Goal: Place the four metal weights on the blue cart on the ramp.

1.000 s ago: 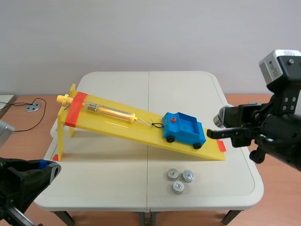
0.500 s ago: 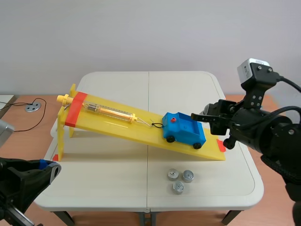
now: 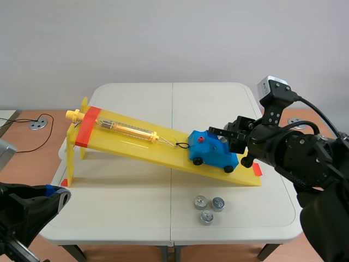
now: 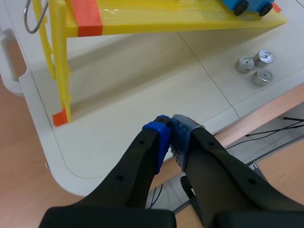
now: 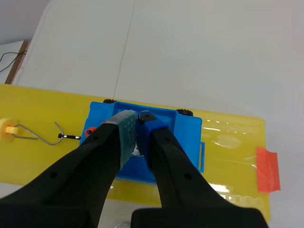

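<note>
- I have the right gripper [image 5: 135, 118] just over the bed of the blue cart [image 5: 190, 128]. Its fingers pinch a metal weight [image 5: 137, 149], and only a silvery sliver of it shows between the pads.
- The cart sits near the low end of the yellow ramp [image 3: 136, 139], tethered to the spring scale [image 3: 128, 129] up the slope.
- The three loose weights [image 3: 200, 202] lie clustered on the table [image 3: 136, 185], just past the ramp's foot on my side.
- The left gripper [image 4: 170, 121] hangs over the near table edge, well apart from the ramp, with its fingers pressed together on nothing.
</note>
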Action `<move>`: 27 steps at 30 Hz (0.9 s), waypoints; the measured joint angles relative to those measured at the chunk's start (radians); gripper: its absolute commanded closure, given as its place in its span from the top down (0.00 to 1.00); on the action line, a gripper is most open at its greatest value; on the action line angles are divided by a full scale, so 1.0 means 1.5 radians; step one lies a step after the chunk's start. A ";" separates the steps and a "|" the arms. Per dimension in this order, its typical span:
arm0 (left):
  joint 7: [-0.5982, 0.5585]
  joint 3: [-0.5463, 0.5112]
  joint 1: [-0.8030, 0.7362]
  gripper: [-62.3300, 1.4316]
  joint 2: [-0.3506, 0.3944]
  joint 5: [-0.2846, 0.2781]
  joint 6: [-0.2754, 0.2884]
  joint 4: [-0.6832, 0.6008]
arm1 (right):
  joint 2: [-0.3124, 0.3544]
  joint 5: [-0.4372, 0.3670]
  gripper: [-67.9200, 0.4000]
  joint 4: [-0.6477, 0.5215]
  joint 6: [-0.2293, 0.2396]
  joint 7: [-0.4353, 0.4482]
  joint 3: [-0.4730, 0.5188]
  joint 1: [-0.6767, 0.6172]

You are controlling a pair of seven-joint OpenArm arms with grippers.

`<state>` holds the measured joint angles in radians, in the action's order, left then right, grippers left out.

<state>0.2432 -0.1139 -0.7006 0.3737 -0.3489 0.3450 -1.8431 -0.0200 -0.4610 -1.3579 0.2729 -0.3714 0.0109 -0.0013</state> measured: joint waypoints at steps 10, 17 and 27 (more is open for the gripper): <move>0.000 0.000 0.000 0.07 0.000 0.000 0.000 0.000 | -0.005 0.013 0.02 0.082 0.000 0.008 0.000 0.042; 0.000 0.000 0.000 0.07 0.000 0.000 0.000 0.000 | -0.005 0.026 0.02 0.106 0.000 0.025 0.000 0.053; 0.000 0.000 0.000 0.07 0.000 0.000 0.000 0.000 | -0.005 0.038 0.10 0.106 0.000 0.040 0.000 0.053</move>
<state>0.2432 -0.1139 -0.7006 0.3737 -0.3489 0.3450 -1.8431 -0.0277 -0.4038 -1.1995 0.2726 -0.3107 0.0109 0.0776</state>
